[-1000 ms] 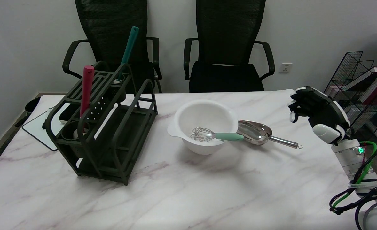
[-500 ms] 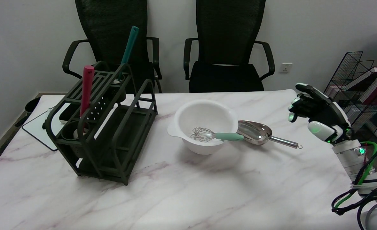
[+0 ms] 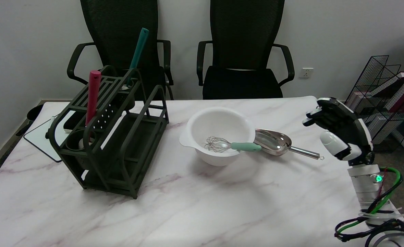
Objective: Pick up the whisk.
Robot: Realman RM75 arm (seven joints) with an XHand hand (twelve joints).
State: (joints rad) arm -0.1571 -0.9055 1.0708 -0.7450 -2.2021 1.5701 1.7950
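Note:
The whisk (image 3: 231, 145) has a wire head and a mint-green handle. Its wires lie inside the white bowl (image 3: 219, 120) at mid-table, and its handle leans out over the bowl's right rim. My right hand (image 3: 337, 125) hangs in the air over the table's right edge, well to the right of the whisk. Its fingers are spread and hold nothing. It touches neither the whisk nor the bowl.
A steel scoop (image 3: 279, 143) lies just right of the bowl, under the whisk's handle end. A dark green rack (image 3: 112, 137) with a red-handled tool (image 3: 93, 96) and a teal-handled tool (image 3: 137, 54) stands at the left. Two black chairs stand behind the table; a wire shelf (image 3: 387, 89) stands at the right.
My right hand has shifted a little left and forward over the table's right edge. The whisk, bowl and scoop have not moved.

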